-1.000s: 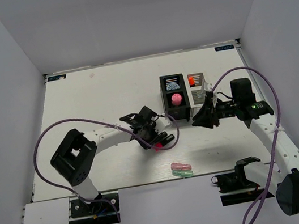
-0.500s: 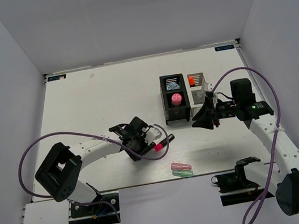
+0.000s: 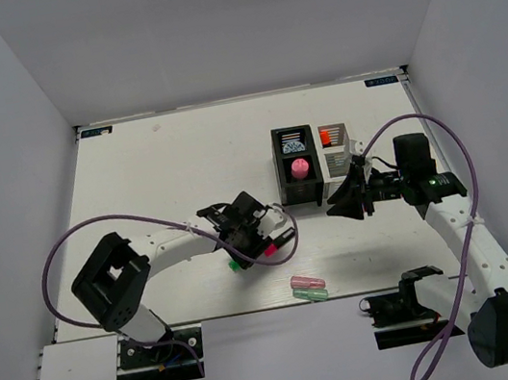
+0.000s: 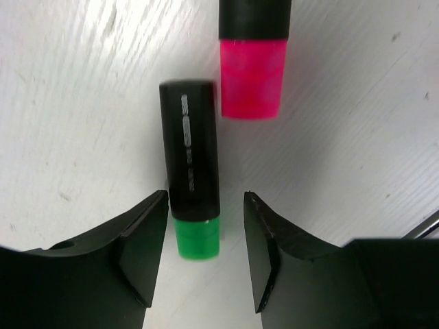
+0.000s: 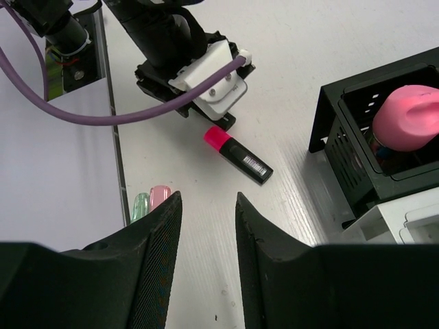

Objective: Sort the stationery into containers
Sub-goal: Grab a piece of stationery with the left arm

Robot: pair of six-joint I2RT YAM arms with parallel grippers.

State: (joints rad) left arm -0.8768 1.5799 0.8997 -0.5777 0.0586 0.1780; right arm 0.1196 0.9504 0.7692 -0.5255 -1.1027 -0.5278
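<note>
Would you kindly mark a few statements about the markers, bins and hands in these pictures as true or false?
1. The left hand is open, with its fingers on either side of the green-capped marker. True.
2. The pink-capped marker is in the black bin. False: it lies on the table near the left hand.
3. The right hand is open and holds nothing. True.
4. The black bin is empty. False: a pink piece sits in it.
5. The two pastel pieces lie side by side on the table. True.
</note>
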